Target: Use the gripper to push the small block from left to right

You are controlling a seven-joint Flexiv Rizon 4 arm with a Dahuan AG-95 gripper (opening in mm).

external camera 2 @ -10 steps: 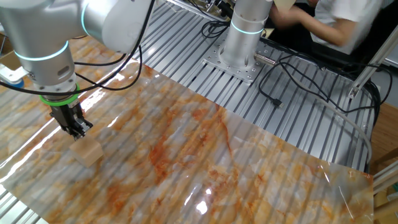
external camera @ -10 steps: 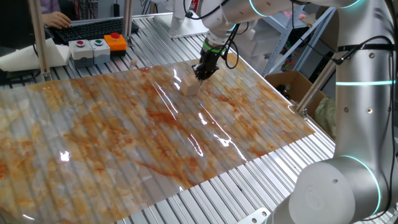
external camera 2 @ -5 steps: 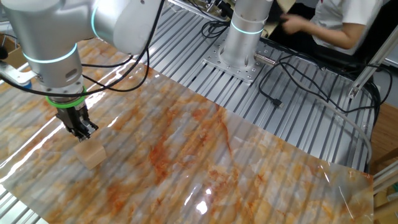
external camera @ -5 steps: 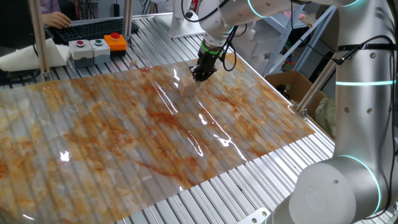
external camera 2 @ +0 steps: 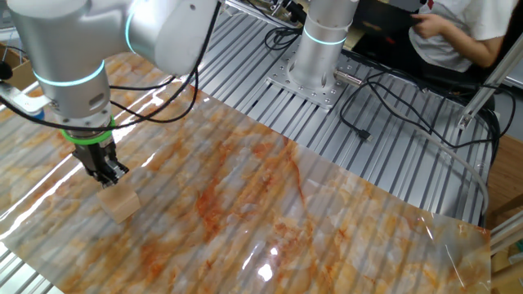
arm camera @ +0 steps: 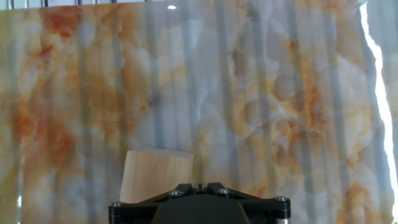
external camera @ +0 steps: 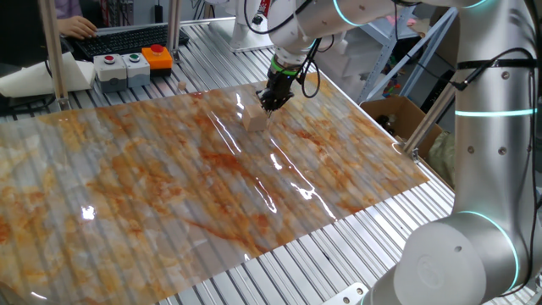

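Field notes from my remote station, taking the small pale tan wooden cube (external camera: pixel 254 122) as my landmark and reading one fixed view left to right.

Far left of the cube, at the desk's back edge: a grey button box with red and green buttons (external camera: pixel 117 67), and an orange box (external camera: pixel 157 56) beside it. Both sit well apart from the cube, off the glossy marble-patterned orange and grey sheet (external camera: pixel 169 186) that the cube rests on. The ribbed metal desk (external camera: pixel 356 254) shows around the sheet.

The cube lies near the sheet's far edge, flat on one face. Just right of it and slightly above, the black two-fingered tool (external camera: pixel 272 102) points down, jaws pressed fully together, holding nothing. In the other fixed view the tool (external camera 2: pixel 107 174) sits just behind the cube (external camera 2: pixel 119 202). In the hand view the cube (arm camera: pixel 155 175) shows just ahead of the tool's black body (arm camera: pixel 200 204).

Progress, as I judge it: the push is under way or about to resume; much of the sheet lies open past the cube, so most of the travel looks left.

Hard to make out: whether the fingertips actually touch the cube. The hand view cuts off the cube's lower part and hides the fingertips. The arm's base is cropped.
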